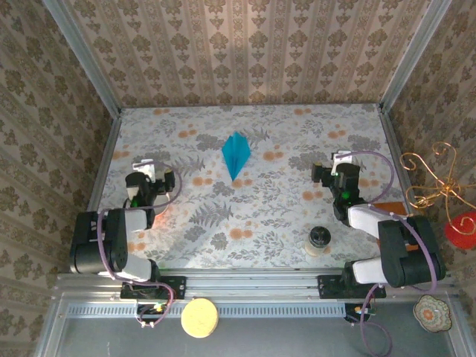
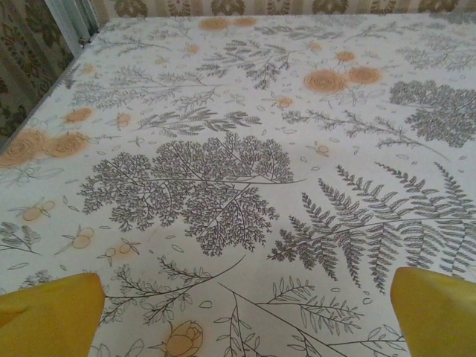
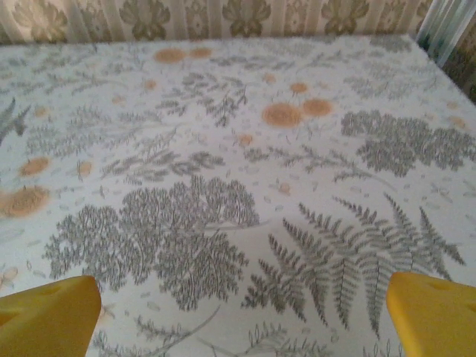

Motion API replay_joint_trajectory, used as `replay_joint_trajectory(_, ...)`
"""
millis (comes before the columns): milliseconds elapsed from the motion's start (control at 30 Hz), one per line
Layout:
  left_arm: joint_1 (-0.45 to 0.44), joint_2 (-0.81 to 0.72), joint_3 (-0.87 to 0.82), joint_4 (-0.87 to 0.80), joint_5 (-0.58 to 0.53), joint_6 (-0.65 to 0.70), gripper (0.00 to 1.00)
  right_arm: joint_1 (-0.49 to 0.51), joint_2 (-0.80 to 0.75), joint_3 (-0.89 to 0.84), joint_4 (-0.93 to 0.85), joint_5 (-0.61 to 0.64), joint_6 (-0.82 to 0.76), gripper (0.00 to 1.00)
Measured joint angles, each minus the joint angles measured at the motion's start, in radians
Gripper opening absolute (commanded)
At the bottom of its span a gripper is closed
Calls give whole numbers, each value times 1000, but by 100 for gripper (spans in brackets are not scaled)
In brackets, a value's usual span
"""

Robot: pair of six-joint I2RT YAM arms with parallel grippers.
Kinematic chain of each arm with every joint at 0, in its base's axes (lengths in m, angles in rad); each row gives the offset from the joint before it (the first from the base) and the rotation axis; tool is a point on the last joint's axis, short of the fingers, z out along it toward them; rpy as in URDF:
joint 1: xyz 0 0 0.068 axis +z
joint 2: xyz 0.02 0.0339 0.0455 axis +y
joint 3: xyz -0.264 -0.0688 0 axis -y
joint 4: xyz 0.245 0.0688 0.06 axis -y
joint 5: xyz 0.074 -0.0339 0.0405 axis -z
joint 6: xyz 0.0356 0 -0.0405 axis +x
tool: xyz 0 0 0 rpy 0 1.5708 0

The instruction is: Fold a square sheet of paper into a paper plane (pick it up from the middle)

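Paper plane (image 1: 238,154): teal-blue dart with a centre crease. It lies on the far half of the bench, about midway between the left and right edges. Its narrow nose points toward the near edge and its wider end toward the far edge.
Contact: nothing touches the plane; both pincers are well apart from it, one on each side.
Bench (image 1: 282,201): covered with a pale print of grey ferns and orange blossoms, and walled on three sides by patterned panels.
Left pincer (image 1: 146,166): near the left edge, level with the plane's nose and aimed toward the far edge. In the left wrist view the left pincer (image 2: 242,320) is spread wide with bare printed cloth between its yellow fingertips (image 2: 48,316), gripping nothing.
Right pincer (image 1: 340,158): near the right edge, roughly opposite the left one. In the right wrist view the right pincer (image 3: 238,320) is also spread wide, with its yellow fingertips (image 3: 431,312) at the frame's lower corners, and is empty.
Small jar (image 1: 320,241): dark-topped, standing near the near edge just beside the right arm; any label is too small to read.
Orange-brown sheet (image 1: 388,202): flat by the right edge, partly hidden by the right arm.
Yellow disc (image 1: 199,317): on the tray beyond the near edge, between the two arm bases.
Patterned dish (image 1: 433,312): outside the near right corner.
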Motion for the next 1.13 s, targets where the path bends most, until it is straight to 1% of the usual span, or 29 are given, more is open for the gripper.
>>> replay_joint_trajectory(133, 1, 63, 7, 27, 16, 7, 100, -28, 80, 0, 69, -19, -3, 100)
replay_joint_trajectory(233, -1, 67, 8, 43, 16, 11, 100, -39, 124, 0, 78, -34, -3, 100)
replay_joint_trajectory(333, -20, 68, 18, 48, -8, 26, 100, -43, 140, -2, 117, -51, -3, 100)
replay_joint_trajectory(633, -41, 68, 31, 56, -44, 46, 100, -43, 150, -8, 183, -70, -6, 100)
replay_joint_trajectory(1133, -41, 69, 32, 56, -55, 52, 100, -43, 150, -8, 187, -72, -6, 100)
